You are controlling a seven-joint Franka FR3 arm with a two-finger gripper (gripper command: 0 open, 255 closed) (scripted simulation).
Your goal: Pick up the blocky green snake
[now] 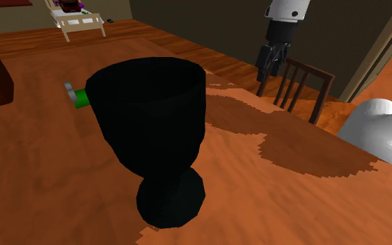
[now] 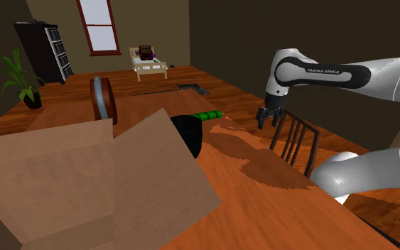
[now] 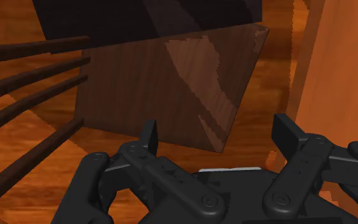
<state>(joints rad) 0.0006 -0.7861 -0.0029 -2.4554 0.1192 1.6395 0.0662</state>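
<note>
Over the chair [image 1: 300, 82] [image 2: 294, 142] at the table's [image 1: 48, 174] right edge hangs the gripper [image 1: 269, 59] [image 2: 269, 117] [image 3: 219, 137], pointing down. In the wrist view its fingers [image 3: 289, 133] stand wide apart with nothing between them, dark chair slats and a brown wooden face beneath. The snake [image 1: 83, 98] [image 2: 209, 115], green and blocky, lies flat on the table, well apart from the gripper. In the shoulder view a big black cup [image 1: 152, 132] [image 2: 191, 131] hides most of it, and a short green end shows at the cup's left. In the second exterior view the snake lies just beyond the cup, and a box [image 2: 84, 185] stands nearest the camera.
</note>
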